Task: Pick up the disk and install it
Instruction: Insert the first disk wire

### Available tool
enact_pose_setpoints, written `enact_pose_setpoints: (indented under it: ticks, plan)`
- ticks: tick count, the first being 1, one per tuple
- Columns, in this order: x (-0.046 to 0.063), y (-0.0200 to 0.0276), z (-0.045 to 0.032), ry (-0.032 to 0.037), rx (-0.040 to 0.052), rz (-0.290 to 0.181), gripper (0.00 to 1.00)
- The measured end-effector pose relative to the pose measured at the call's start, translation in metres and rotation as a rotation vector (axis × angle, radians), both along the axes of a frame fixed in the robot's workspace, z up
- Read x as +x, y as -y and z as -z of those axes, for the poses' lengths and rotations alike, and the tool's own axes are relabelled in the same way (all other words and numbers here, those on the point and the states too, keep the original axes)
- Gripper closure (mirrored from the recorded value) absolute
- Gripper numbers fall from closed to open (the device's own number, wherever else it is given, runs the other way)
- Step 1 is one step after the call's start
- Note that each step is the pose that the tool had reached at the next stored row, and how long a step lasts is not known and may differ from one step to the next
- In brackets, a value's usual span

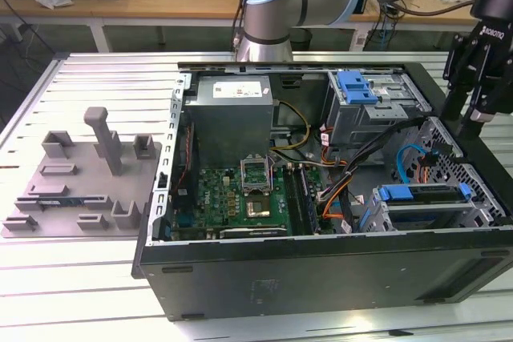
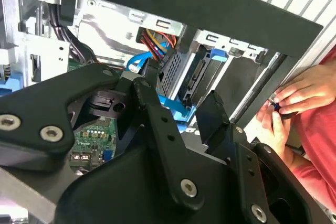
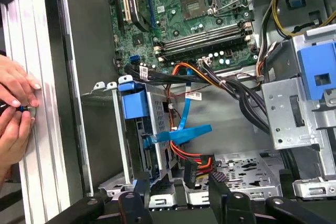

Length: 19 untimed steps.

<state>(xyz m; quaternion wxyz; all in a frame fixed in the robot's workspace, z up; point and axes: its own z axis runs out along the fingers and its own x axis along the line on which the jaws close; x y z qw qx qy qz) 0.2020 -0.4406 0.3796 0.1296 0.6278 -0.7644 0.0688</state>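
Observation:
The disk, edged by its blue carrier, sits in the low drive bay at the near corner of the open computer case, on the exterior view's right. In both wrist views it stands on edge inside that bay, as the disk and the disk. My gripper hangs above the case's right end, apart from the disk. The gripper is open, with cables and the bay showing between its black fingers. It holds nothing.
A grey drive cage with a blue handle stands at the case's far right, by the grey power supply box. Orange and blue cables run beside the bay. A person's hands work at the table rail beside the case. A grey fixture plate lies left.

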Motion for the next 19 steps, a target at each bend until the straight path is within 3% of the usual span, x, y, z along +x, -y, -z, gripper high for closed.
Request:
enact_pose_setpoints:
  ticks: [3, 5, 10, 13, 14, 15, 18, 19]
  plan:
    - [0.003, -0.004, 0.0038, -0.0112, -0.01, 0.004, 0.45]
    - [0.004, -0.0074, 0.0068, -0.0191, -0.0177, 0.007, 0.59]
    - [0.007, -0.0148, 0.0127, -0.0359, -0.0361, 0.011, 0.59]
    - [0.008, -0.0174, 0.0162, -0.0424, -0.0455, 0.014, 0.6]
    - [0.008, -0.0175, 0.018, -0.0433, -0.0495, 0.017, 0.68]
    - [0.008, -0.0175, 0.0185, -0.044, -0.0534, 0.019, 0.68]
    - [0.008, -0.0175, 0.0192, -0.0498, -0.0717, 0.021, 0.68]
    - [0.008, -0.0175, 0.0198, -0.0514, -0.0821, 0.023, 0.68]
